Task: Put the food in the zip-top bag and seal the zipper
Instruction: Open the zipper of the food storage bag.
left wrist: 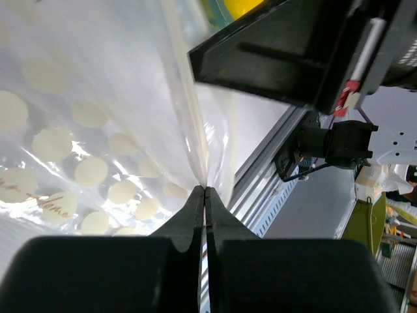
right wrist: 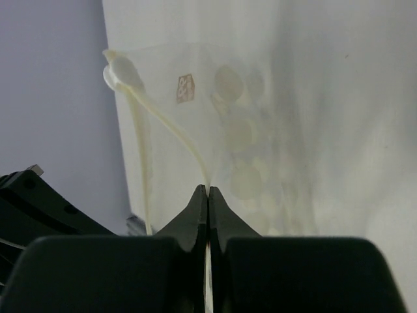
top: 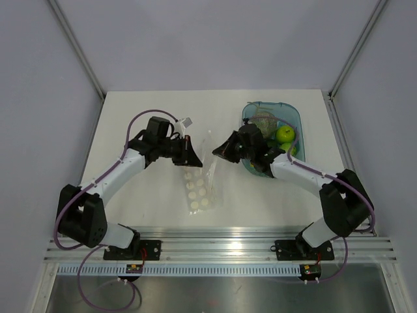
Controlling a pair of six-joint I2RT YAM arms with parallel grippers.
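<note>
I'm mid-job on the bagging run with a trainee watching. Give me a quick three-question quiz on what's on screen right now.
1. True or false: the left tool is shut on the bag.
2. Where is the food? A: inside the bag. B: in the blue tray. C: loose on the table.
3. Fill in: the right tool is shut on the edge of the ____.

Key: 1 true; 2 B; 3 bag.
</note>
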